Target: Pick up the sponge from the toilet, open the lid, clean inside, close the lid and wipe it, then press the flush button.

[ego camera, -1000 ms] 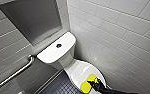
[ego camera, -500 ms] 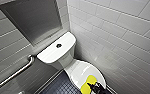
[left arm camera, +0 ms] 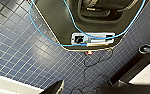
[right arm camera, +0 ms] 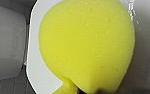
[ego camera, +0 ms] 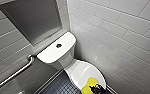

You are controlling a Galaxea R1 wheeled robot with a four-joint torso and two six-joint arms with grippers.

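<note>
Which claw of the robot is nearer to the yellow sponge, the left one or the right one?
Right. The right claw grips the sponge on the toilet lid. The left claw hangs apart from it, above the blue floor tiles.

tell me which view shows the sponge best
Right wrist view: the sponge looms large, bright yellow against the white lid. Head view catches it small, partly behind the right gripper. Left wrist view faces floor tiles.
</note>
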